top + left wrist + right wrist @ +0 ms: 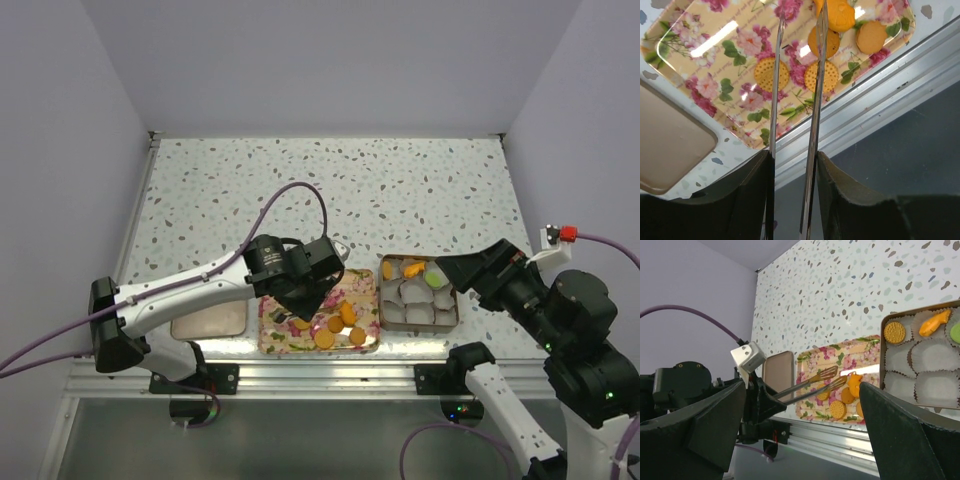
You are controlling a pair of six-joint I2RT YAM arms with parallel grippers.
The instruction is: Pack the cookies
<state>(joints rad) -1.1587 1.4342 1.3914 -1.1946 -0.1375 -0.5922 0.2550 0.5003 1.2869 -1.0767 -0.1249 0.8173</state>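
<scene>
Several orange cookies (325, 338) lie on a floral tray (270, 340); the left wrist view shows round ones (771, 73) there. My left gripper (303, 292) is shut on metal tongs (776, 90), also seen in the right wrist view (830, 380). The tong tips hover slightly apart above the tray's cookies with nothing between them. A tin (457, 305) of white paper cups holds a round orange cookie (895, 332), an orange fish-shaped one (935, 322) and a light green one (955, 332). My right gripper (455, 268) is open and empty at the tin's far right corner.
A beige rounded lid (208, 320) lies left of the floral tray. A metal rail (330, 372) runs along the table's near edge. The grey walls close in the speckled table at the left, back and right.
</scene>
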